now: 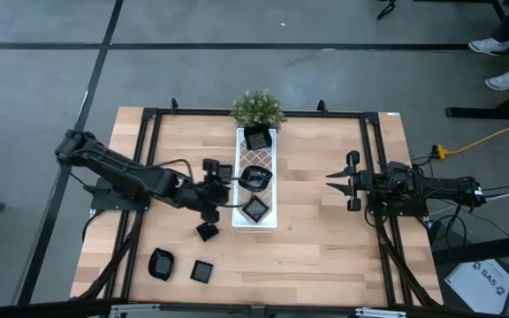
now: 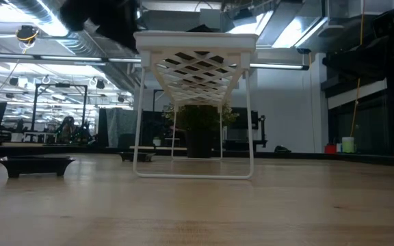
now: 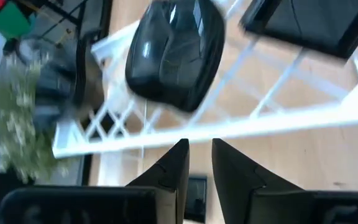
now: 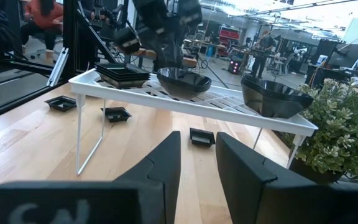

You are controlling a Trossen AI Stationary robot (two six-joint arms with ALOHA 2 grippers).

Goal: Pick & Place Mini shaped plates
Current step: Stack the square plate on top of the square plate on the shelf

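On the wooden counter (image 1: 325,221), four mini shaped plates lie loose at the left: a rounded plate (image 1: 161,263), a square plate (image 1: 202,270) just beside it, another square plate (image 1: 207,231) a little farther in, and one more square plate by the tray's left edge. The left gripper (image 1: 234,190) reaches to the left edge of the white lattice tray (image 1: 245,147), beside an oval dish (image 1: 255,177) resting there; its jaws stand slightly apart with nothing between them. A square dish (image 1: 255,209) and a deeper dish (image 1: 257,138) also sit on the tray, with a potted plant (image 1: 257,108) at its far end. The right gripper (image 1: 332,180) hovers well apart at the right, jaws apart and empty.
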